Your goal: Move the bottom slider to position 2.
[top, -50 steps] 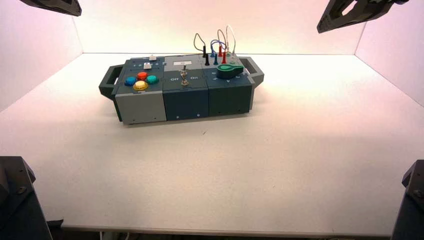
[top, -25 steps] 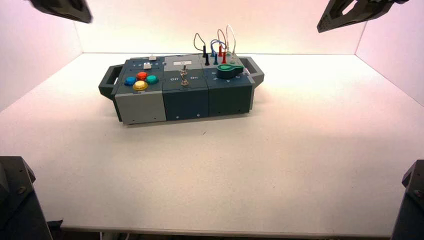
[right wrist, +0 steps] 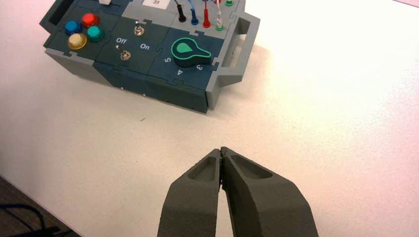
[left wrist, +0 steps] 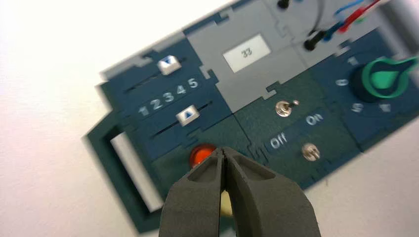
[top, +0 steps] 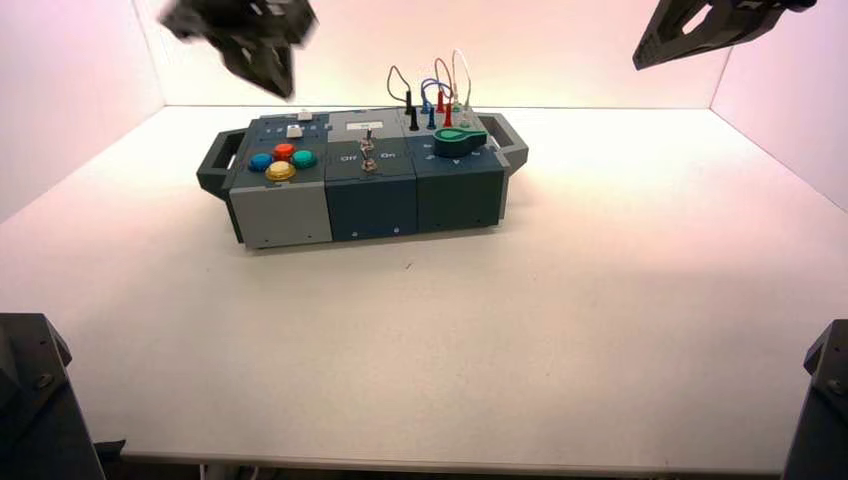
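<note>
The bottom slider point(left wrist: 188, 114) is a small white knob in a dark slot, on the box's left module just behind the coloured buttons. Its knob stands about level with the printed 3 and 4. It also shows in the high view point(top: 295, 131). My left gripper point(left wrist: 225, 151) is shut and empty. It hovers in the air over the red button point(left wrist: 200, 155), short of the slider. In the high view it hangs above the box's back left corner point(top: 280, 82). My right gripper point(right wrist: 221, 150) is shut and empty, parked high at the right point(top: 643, 58).
The box point(top: 370, 205) stands at the back left of the white table. It bears a second white slider point(left wrist: 169, 64), a label plate point(left wrist: 246, 52), two toggle switches point(left wrist: 284, 108), a green knob point(left wrist: 383, 79) and plugged wires point(top: 435, 95). Handles stick out at both ends.
My left gripper has swung from the top left corner to the right and down toward the box's slider end. The right arm and the box have not moved.
</note>
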### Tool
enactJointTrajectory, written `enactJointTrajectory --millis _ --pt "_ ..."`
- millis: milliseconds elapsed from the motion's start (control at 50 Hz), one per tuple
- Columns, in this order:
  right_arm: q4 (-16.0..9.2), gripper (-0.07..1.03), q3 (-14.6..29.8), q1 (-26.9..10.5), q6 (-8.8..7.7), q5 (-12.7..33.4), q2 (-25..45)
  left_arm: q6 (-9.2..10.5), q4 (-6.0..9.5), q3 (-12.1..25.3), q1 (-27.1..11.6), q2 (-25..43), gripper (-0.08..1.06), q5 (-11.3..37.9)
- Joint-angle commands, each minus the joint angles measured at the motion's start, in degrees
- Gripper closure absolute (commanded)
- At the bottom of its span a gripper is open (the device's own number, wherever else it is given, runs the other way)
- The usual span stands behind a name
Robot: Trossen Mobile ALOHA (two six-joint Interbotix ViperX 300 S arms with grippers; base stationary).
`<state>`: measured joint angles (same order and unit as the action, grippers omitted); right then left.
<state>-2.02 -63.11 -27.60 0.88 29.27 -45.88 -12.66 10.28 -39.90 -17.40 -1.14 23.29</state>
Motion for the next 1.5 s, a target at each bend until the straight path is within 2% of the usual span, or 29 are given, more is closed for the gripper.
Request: enactJointTrajectory --millis 20,240,500,900,1500 --pt "-0.09 0.99 1.85 -0.09 0.0 -0.35 0.35 -1.23 -0.18 5.27 -1.23 5.1 1.01 -0.09" --pt "0.09 0.99 1.76 -0.09 0.0 -0.7 0.88 -2.2 -0.18 10.46 -1.23 9.49 1.01 0.26" --pt "0.35 0.99 2.11 -0.09 -0.09 -0.7 2.81 -3.52 -0.35 12.13 -0.79 11.69 1.01 0.35" --pt "0.53 0.99 2.29 -0.09 0.0 -0.7 3.34 -4.57 -0.35 11.07 0.7 12.83 1.01 1.49" --pt "0.53 0.99 2.29 -0.09 -0.09 -0.62 2.99 -4.48 -0.44 10.99 1.67 13.18 1.01 1.49"
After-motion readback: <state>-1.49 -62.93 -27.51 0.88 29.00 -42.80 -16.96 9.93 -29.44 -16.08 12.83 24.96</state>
